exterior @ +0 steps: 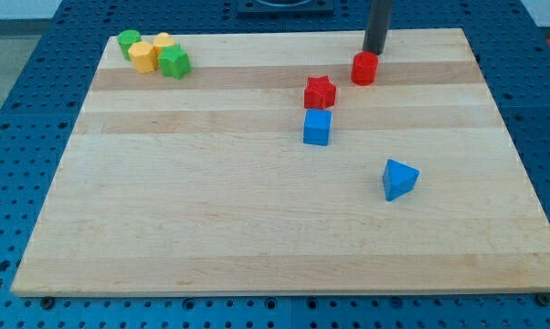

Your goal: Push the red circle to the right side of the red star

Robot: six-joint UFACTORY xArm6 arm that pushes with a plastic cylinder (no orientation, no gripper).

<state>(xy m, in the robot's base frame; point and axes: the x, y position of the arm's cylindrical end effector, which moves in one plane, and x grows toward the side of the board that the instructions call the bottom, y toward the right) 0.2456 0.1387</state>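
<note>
The red circle (364, 68) sits near the view's top, right of centre. The red star (320, 91) lies just below and to the left of it, a small gap between them. My tip (375, 52) stands right behind the red circle, at its upper right edge, touching or nearly touching it. The dark rod rises out of the view's top.
A blue cube (317, 127) sits directly below the red star. A blue triangle (399, 178) lies lower right. At the top left corner are a green circle (129, 41), two yellow blocks (143, 57) (163, 43) and a green star (174, 62). The wooden board (257, 228) ends just behind my tip.
</note>
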